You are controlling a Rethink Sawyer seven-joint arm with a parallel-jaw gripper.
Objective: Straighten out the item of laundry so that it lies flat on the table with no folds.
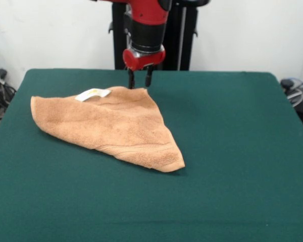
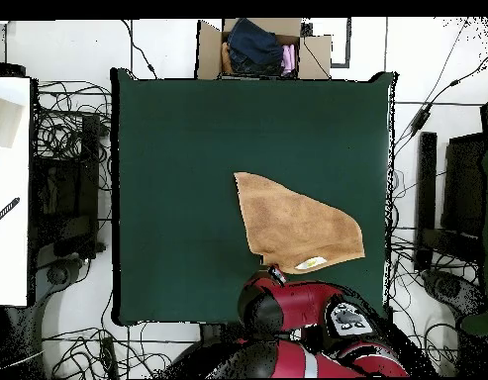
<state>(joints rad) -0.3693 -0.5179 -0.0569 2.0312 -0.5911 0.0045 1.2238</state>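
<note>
hand [image 1: 140, 79] open, tips at towel [image 1: 108, 123] far edge, towel folded

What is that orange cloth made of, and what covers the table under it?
The towel looks like terry cloth: a fuzzy, looped, matte pile with a flatter woven band near its edge and a small white label. The table top seems to be covered in dark green felt-like fabric, matte and without shine, though the weave cannot be made out.

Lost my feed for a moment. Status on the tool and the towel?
Tool open, tips at the towel's far edge, beside the white label. Towel folded into a triangle, not flat. Nothing else on the table.
</note>
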